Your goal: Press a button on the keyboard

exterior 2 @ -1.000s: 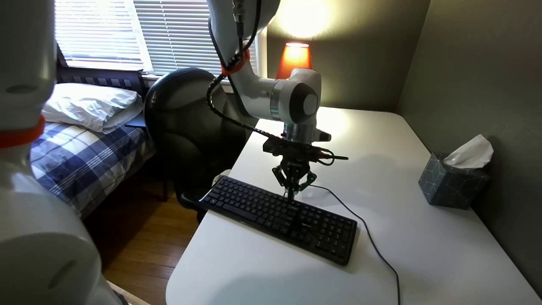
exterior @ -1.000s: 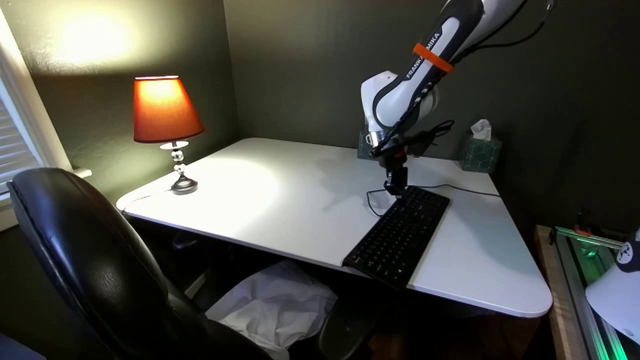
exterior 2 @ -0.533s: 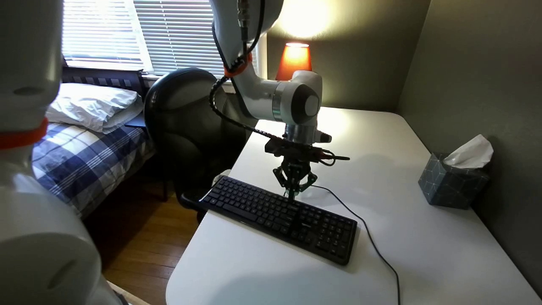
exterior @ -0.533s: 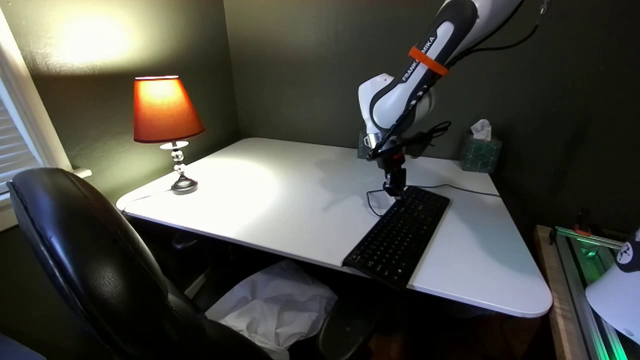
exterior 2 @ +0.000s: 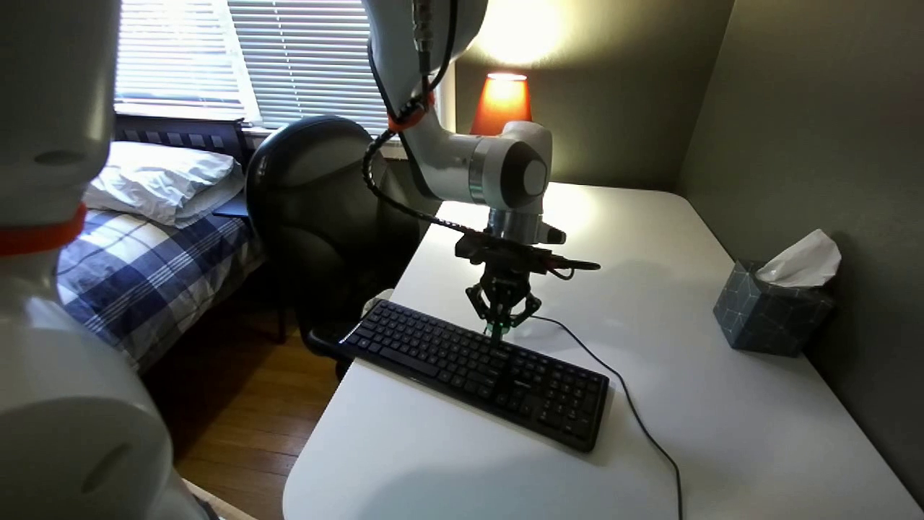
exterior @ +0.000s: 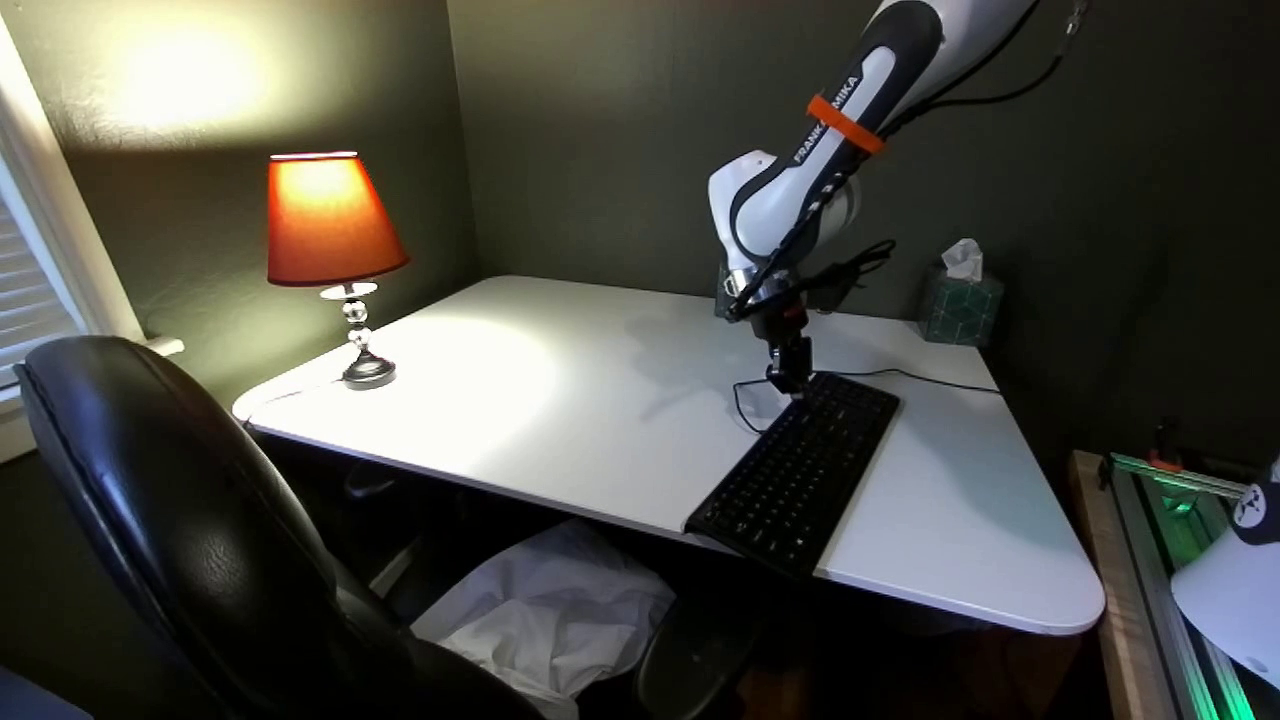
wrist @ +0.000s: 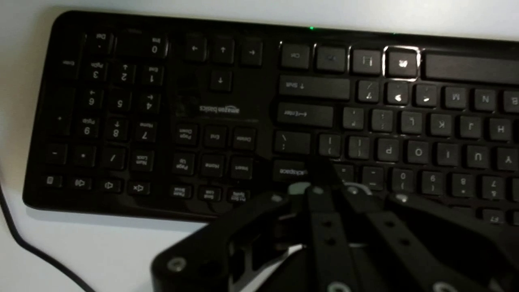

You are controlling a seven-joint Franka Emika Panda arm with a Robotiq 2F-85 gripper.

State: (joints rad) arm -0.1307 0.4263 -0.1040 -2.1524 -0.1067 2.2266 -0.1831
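The keyboard [exterior 2: 476, 372] lies flat on the white desk [exterior 2: 433, 448], long and dark, its end nearer the black chair [exterior 2: 317, 238] jutting a little past the desk edge. Its thin black cable [exterior 2: 635, 412] comes round from behind and trails away across the white top. In the wrist view its lettering reads upside down, and a small green light [wrist: 311, 28] glows on its border near the Ctrl key [wrist: 296, 56].

Over the keyboard's rear rows the gripper [exterior 2: 497, 338] points down, its 2 fingers [wrist: 327, 227] together with no gap that I can make out, and I see nothing in their hold. In the wrist view their dark tips cover part of the Backspace key [wrist: 290, 171]; whether they touch it, I cannot tell. The arm [exterior: 785, 205] reaches down from above, white with black trim, an orange band [exterior: 845, 124] strapped round it.

On the desk, well apart from the keyboard, a lamp [exterior: 335, 225] with a red-orange shade is lit, and a bright patch spreads on the wall [exterior: 190, 90] above it. In an exterior view a tissue box [exterior 2: 769, 310], white tissue [exterior 2: 801, 261] poking up, stands near the side wall [exterior 2: 808, 130], and past the chair lies a bed [exterior 2: 166, 263] with a plaid cover and a white pillow [exterior 2: 162, 180], below a window [exterior 2: 310, 72].
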